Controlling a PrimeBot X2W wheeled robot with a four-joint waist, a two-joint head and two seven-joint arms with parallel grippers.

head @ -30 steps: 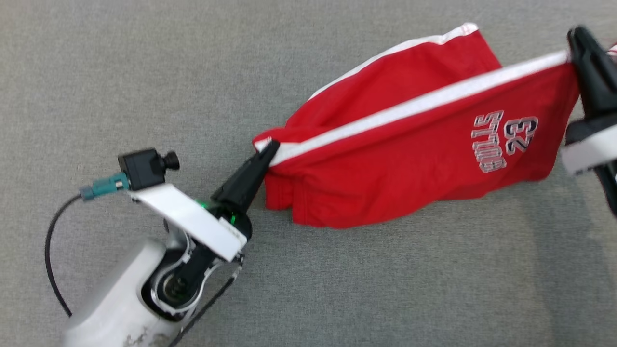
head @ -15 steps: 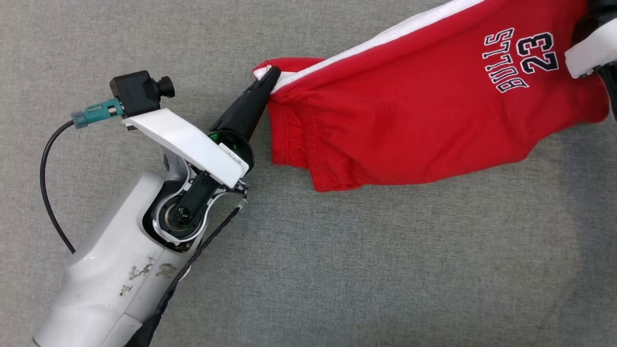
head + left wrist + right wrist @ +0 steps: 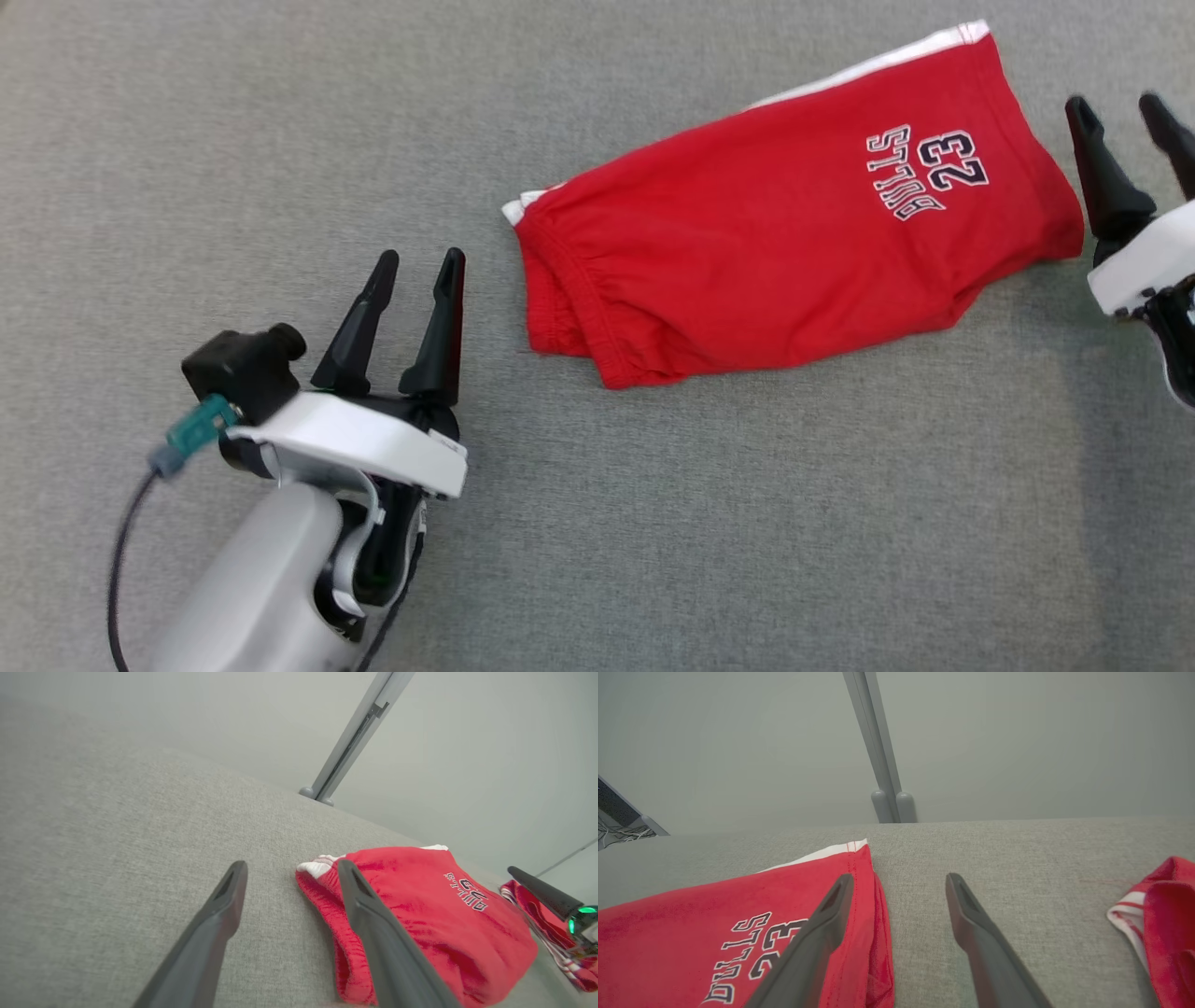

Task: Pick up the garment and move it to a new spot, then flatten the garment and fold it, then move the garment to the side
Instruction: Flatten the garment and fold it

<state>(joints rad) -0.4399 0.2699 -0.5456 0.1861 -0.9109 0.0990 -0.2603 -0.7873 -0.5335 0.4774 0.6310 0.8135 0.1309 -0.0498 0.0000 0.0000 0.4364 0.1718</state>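
Note:
The garment (image 3: pixel 784 243) is a pair of red shorts with white trim and a "BULLS 23" print. It lies folded on the grey fabric surface, free of both grippers. My left gripper (image 3: pixel 420 263) stands open just left of the waistband end, fingers apart and nothing between them. At the right edge my right gripper (image 3: pixel 1120 105) is open beside the leg end. The left wrist view shows the garment (image 3: pixel 420 910) to the right of the left gripper (image 3: pixel 290 866). Seen from the right wrist, the garment (image 3: pixel 714 933) lies left of the right gripper (image 3: pixel 899 877).
A second red and white piece of cloth (image 3: pixel 1162 919) lies on the grey surface to the right of my right gripper, also seen as cloth (image 3: pixel 551 933) in the left wrist view. A grey post (image 3: pixel 878 746) stands behind the surface's far edge.
Both grippers have opened and let go of the garment, which has dropped flat onto the surface. The left one has drawn back from the garment. The head camera has shifted too.

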